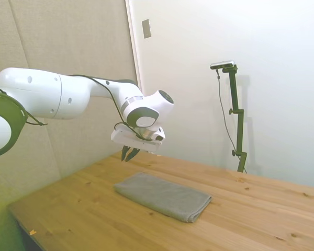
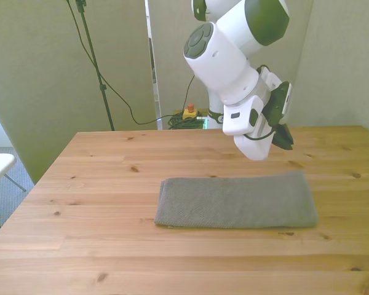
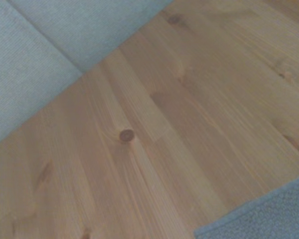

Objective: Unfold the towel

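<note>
Bare worktop (image 2: 98, 246) on every side of the folded towel (image 2: 237, 201), with open wood out to all edges and corners. Clear air above the towel; claw (image 1: 130, 153) hanging off the wood, just past the towel's far long edge. Wall panels close behind the far edge.

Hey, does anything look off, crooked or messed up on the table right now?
Nothing stands out. The towel lies flat and neatly folded on the wooden table, edges even. The claw hangs in the air above the table, clear of the towel.
</note>
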Robot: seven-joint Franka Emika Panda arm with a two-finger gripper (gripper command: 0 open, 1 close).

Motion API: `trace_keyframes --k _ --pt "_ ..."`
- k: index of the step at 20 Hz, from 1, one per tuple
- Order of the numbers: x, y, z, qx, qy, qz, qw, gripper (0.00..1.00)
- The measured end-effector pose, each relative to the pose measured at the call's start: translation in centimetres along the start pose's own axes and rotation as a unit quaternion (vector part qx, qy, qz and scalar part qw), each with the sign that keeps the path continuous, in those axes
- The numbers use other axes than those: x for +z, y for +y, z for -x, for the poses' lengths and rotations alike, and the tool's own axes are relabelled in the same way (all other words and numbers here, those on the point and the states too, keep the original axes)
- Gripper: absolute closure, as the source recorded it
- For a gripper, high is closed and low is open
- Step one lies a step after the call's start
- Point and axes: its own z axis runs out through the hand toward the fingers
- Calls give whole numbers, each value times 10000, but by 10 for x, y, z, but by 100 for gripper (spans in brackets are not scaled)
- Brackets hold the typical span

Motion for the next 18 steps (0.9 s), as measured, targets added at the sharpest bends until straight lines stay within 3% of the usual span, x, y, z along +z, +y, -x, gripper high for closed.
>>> trace_keyframes --k 5,9,14,18 --pt "-14 -29 6 821 627 603 9928 0" --pt "11 -13 21 1343 1346 1088 9757 0" --pt "-16 -19 93 2122 2047 1536 9431 0" --pt "-17 -30 161 2804 2449 1881 9089 0"
